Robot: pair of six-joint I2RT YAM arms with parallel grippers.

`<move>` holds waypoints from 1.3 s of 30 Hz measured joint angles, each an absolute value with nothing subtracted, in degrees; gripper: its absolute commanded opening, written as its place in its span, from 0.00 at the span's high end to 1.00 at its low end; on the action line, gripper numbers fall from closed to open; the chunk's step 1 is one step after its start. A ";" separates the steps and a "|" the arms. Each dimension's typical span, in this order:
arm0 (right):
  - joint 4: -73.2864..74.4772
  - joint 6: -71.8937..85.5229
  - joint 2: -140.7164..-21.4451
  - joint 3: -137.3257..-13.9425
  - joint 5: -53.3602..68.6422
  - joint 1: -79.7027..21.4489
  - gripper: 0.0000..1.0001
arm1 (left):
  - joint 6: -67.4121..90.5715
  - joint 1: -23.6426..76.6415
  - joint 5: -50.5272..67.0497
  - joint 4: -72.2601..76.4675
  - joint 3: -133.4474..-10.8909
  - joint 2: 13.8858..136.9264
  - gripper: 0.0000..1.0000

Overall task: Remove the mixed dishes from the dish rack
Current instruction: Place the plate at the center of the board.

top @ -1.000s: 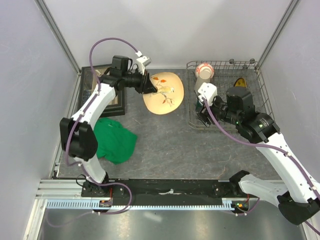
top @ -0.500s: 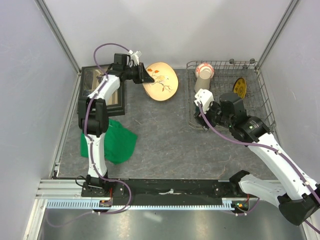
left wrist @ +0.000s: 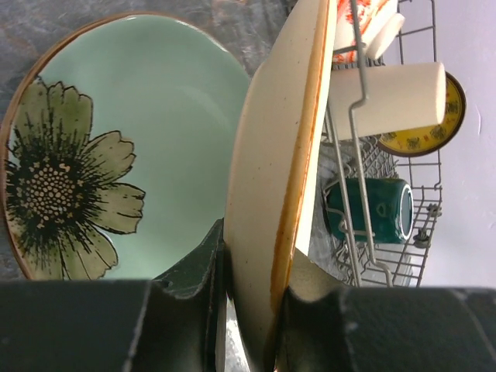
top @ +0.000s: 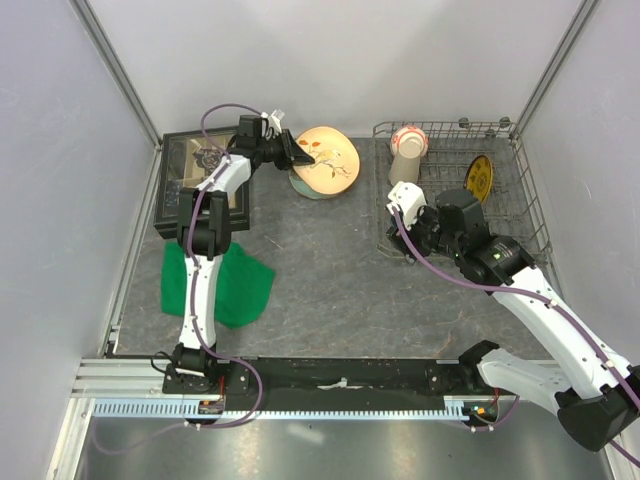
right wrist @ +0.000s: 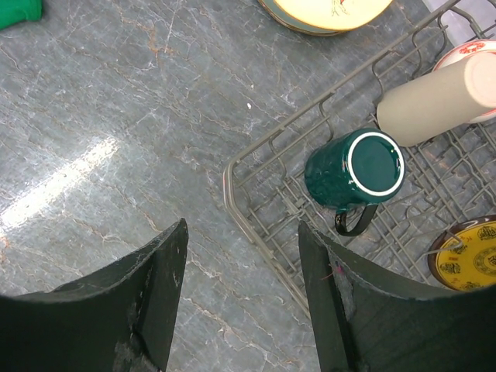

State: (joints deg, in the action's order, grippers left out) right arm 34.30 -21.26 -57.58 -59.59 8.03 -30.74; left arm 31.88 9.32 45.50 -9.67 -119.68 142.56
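Left fingers (left wrist: 190,267) narrowly clamped, left arm (top: 222,180) outstretched; right fingers (right wrist: 159,283) wide apart

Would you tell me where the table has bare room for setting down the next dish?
The grey stone-patterned tabletop lies bare between the green cloth and the grey wire dish rack, nearer than the cream plate. Crowded: the back left, around the black glass-lidded box.

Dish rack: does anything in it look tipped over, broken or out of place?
The beige handleless cup lies tilted across the wires of the dish rack rather than standing, its end by the red-and-white bowl. Nothing else there looks broken or spilled.
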 measured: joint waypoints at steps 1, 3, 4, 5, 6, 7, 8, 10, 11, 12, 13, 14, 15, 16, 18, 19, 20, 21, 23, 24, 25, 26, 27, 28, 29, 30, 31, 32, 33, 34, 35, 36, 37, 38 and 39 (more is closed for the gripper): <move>34.26 -21.26 -57.58 -59.59 8.03 -30.74 0.33 | 32.42 9.30 45.50 -9.43 -119.92 143.04 0.99; 34.26 -21.26 -57.58 -59.57 8.03 -30.74 0.33 | 33.43 9.08 45.43 -8.95 -120.27 144.07 0.98; 34.26 -21.26 -57.60 -59.57 8.03 -30.74 0.33 | 33.89 8.99 45.30 -8.80 -120.33 144.55 0.98; 34.26 -21.26 -57.60 -59.57 8.05 -30.74 0.33 | 34.20 8.88 45.30 -8.75 -120.38 144.79 0.99; 34.24 -21.26 -57.60 -59.55 8.05 -30.74 0.33 | 34.50 8.78 45.19 -8.78 -120.38 144.94 0.98; 34.24 -21.26 -57.65 -59.51 8.05 -30.72 0.33 | 34.76 8.60 45.19 -8.75 -120.40 145.12 0.98; 34.24 -21.26 -57.67 -59.48 8.05 -30.61 0.33 | 35.03 8.43 45.19 -8.67 -120.55 145.27 0.99; 34.24 -21.26 -57.76 -59.46 8.08 -30.57 0.33 | 35.33 8.03 45.21 -8.38 -121.19 145.71 0.98; 34.24 -21.26 -57.80 -59.44 8.08 -30.52 0.33 | 35.42 7.84 45.08 -8.12 -121.34 145.82 0.99; 34.22 -21.26 -57.80 -59.37 8.08 -30.50 0.33 | 35.51 7.62 45.08 -8.01 -121.40 145.86 0.98; 34.26 -21.26 -57.82 -59.35 8.08 -30.46 0.33 | 35.59 7.44 45.12 -8.01 -121.58 145.91 0.98; 34.22 -21.26 -57.80 -59.31 8.10 -30.39 0.33 | 35.64 7.29 45.08 -7.92 -121.71 146.02 0.98; 34.20 -21.26 -57.80 -59.27 8.08 -30.30 0.33 | 35.66 7.16 45.12 -7.92 -122.02 146.17 0.98; 34.20 -21.26 -57.80 -59.22 8.10 -30.20 0.33 | 35.68 7.07 45.10 -7.68 -122.32 146.39 0.99; 34.06 -21.26 -57.80 -59.05 8.10 -30.09 0.33 | 35.70 6.92 45.04 -7.33 -122.63 146.71 0.99; 34.02 -21.26 -57.80 -58.89 8.10 -30.00 0.33 | 35.68 6.85 44.97 -7.38 -122.72 146.89 0.98; 34.02 -21.26 -57.80 -58.74 8.10 -29.95 0.33 | 35.68 6.83 44.99 -7.35 -122.76 147.09 0.98; 34.00 -21.26 -57.80 -58.63 8.12 -29.82 0.33 | 35.68 6.83 44.99 -7.33 -122.89 147.30 0.98; 34.04 -21.26 -57.80 -58.52 8.27 -29.76 0.33 | 35.68 6.85 44.95 -7.42 -122.98 147.61 0.98; 34.02 -21.26 -57.80 -58.52 8.29 -29.76 0.33 | 35.68 6.85 44.91 -7.60 -122.98 147.70 0.99; 33.98 -21.26 -57.80 -58.52 8.34 -29.76 0.33 | 35.68 6.85 44.93 -7.60 -122.98 147.79 0.98; 33.91 -21.26 -57.80 -58.52 8.45 -29.71 0.33 | 35.68 6.87 44.91 -7.57 -122.98 147.83 0.98; 33.89 -21.26 -57.80 -58.52 8.56 -29.71 0.33 | 35.68 6.87 44.93 -7.57 -122.98 147.83 0.98; 33.91 -21.26 -57.80 -58.52 8.69 -29.71 0.33 | 35.68 6.87 44.93 -7.57 -122.98 147.83 0.98; 33.89 -21.26 -57.80 -58.52 8.75 -29.67 0.33 | 35.68 6.87 44.93 -7.57 -122.98 147.85 0.98; 33.89 -21.26 -57.80 -58.52 8.93 -29.65 0.33 | 35.68 6.87 44.93 -7.57 -122.98 147.85 0.98; 33.89 -21.26 -57.80 -58.52 9.02 -29.61 0.33 | 35.68 6.87 44.93 -7.57 -122.98 147.85 0.98; 33.87 -21.26 -57.80 -58.52 9.08 -29.56 0.33 | 35.68 6.87 44.93 -7.57 -123.00 147.87 0.98; 33.87 -21.26 -57.80 -58.52 9.15 -29.47 0.33 | 35.68 6.87 44.95 -7.57 -123.00 147.94 0.97; 33.87 -21.26 -57.80 -58.52 9.15 -29.45 0.33 | 35.68 6.87 44.95 -7.57 -123.02 148.03 0.97; 33.87 -21.26 -57.80 -58.52 9.15 -29.43 0.33 | 35.68 6.87 44.93 -7.57 -123.04 148.11 0.97; 33.87 -21.26 -57.80 -58.50 9.15 -29.39 0.33 | 35.68 6.87 44.93 -7.57 -123.04 148.27 0.95; 33.87 -21.26 -57.80 -58.50 9.15 -29.39 0.33 | 35.68 6.87 44.93 -7.57 -123.04 148.38 0.94; 33.87 -21.26 -57.80 -58.50 9.15 -29.39 0.33 | 35.68 6.87 44.91 -7.60 -123.04 148.51 0.93; 33.85 -21.26 -57.80 -58.48 9.15 -29.39 0.33 | 35.68 6.87 44.86 -7.66 -123.04 148.62 0.92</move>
State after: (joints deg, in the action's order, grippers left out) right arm 33.85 -21.26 -57.80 -58.48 9.15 -29.39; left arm 35.68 6.87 44.86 -7.66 -123.04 148.62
